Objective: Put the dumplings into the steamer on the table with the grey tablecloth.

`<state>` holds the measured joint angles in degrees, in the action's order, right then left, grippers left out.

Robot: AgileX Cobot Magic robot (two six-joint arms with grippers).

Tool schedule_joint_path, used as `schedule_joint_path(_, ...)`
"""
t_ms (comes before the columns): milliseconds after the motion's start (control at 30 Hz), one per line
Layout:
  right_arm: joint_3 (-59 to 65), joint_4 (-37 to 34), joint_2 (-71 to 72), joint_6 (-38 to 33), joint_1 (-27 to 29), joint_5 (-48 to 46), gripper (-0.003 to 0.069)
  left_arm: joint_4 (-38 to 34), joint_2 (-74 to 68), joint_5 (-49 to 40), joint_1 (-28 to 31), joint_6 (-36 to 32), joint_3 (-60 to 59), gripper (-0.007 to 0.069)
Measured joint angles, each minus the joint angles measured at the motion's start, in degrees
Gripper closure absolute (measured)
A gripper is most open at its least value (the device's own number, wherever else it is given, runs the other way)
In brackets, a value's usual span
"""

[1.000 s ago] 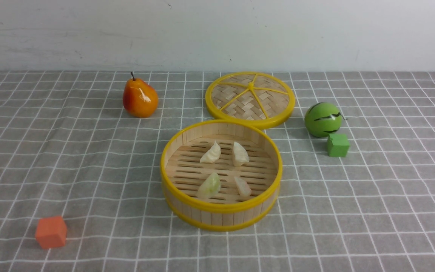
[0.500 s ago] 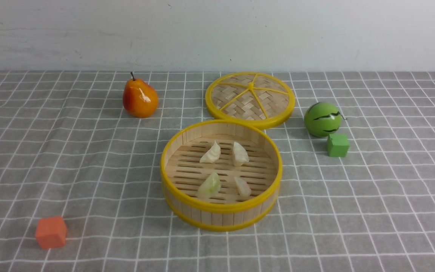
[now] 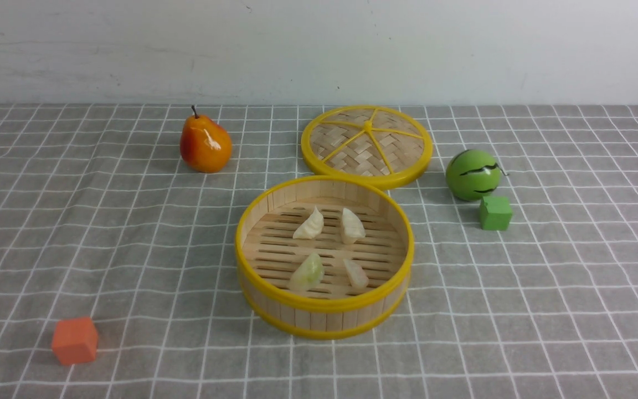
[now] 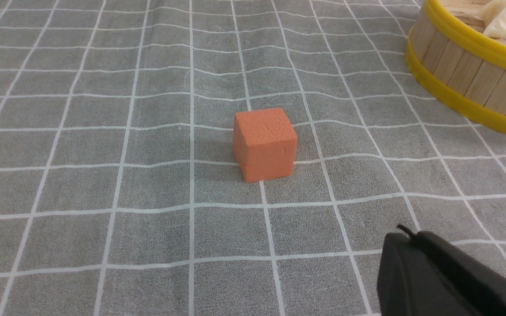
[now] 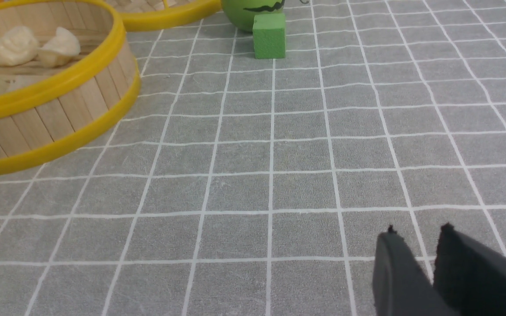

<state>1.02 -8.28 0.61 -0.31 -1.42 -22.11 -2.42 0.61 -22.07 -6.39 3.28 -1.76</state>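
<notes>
The steamer (image 3: 324, 303) stands mid-table on the grey tablecloth (image 3: 130, 233). Several dumplings lie on its slotted floor: two cream-white ones (image 3: 309, 224) (image 3: 352, 225) at the back, a pale green one (image 3: 307, 272) and a pinkish one (image 3: 356, 274) at the front. Neither arm shows in the front view. My left gripper (image 4: 406, 235) is shut and empty, low over the cloth near the orange cube (image 4: 265, 144), with the steamer wall (image 4: 464, 74) off to one side. My right gripper (image 5: 417, 230) is open by a narrow gap with nothing in it, over bare cloth beside the steamer (image 5: 59, 105).
The woven yellow-rimmed lid (image 3: 367, 145) lies behind the steamer. A pear (image 3: 204, 145) stands at the back left. A toy watermelon (image 3: 473, 175) and a green cube (image 3: 495, 213) sit at the right. The orange cube (image 3: 75, 340) is at the front left.
</notes>
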Motion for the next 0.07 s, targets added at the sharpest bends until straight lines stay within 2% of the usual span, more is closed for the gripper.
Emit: schedule_joint_path(67, 0.0, 0.0, 0.0, 0.0, 0.0, 0.0, 0.0511, 0.0, 0.0, 0.0, 0.0, 0.0, 0.0, 0.0633)
